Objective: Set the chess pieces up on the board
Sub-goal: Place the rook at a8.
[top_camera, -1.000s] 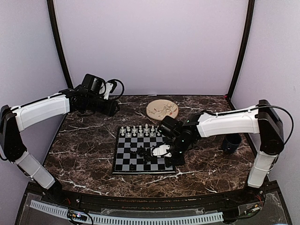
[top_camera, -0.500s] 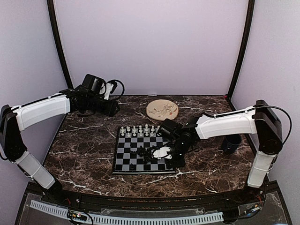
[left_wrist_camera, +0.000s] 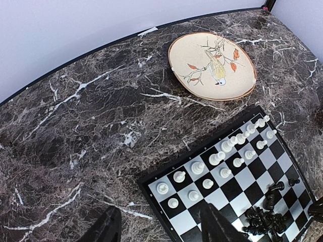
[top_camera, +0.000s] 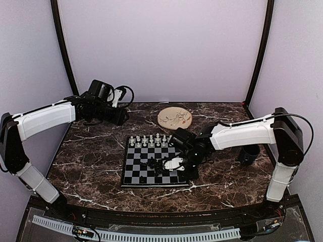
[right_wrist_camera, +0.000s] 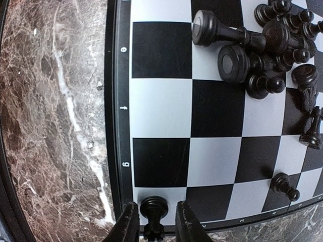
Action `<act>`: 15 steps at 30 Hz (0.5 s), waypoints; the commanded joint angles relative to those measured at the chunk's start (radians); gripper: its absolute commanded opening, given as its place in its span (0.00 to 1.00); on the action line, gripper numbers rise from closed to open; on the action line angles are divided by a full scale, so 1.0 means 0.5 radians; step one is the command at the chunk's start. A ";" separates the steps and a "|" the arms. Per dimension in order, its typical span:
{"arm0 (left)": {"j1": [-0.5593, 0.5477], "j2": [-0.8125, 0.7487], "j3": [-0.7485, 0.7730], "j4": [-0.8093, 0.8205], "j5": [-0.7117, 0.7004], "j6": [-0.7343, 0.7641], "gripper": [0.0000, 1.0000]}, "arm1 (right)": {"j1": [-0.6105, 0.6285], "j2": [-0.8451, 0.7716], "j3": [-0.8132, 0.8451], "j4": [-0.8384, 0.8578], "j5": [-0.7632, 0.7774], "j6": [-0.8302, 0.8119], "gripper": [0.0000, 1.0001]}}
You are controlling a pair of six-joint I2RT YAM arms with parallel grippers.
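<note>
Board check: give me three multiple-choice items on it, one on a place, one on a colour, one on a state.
1. Where is the plate relative to the board?
A. on it
B. beyond its far edge
C. at its near edge
2. Which pieces stand in two rows?
A. black
B. both sets
C. white
3. The right pincer:
A. straddles a black piece on a corner square
B. hangs over the plate
C. grips a white piece

B: the plate lies on the table past the far edge.
C: the white pieces fill the two far rows, while the black heap lies mid-board.
A: the wrist view shows a finger on each side of that piece.
</note>
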 commanded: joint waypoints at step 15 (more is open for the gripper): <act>0.012 -0.027 0.057 -0.027 0.037 0.017 0.56 | -0.301 0.065 0.467 -0.183 -0.275 0.111 0.39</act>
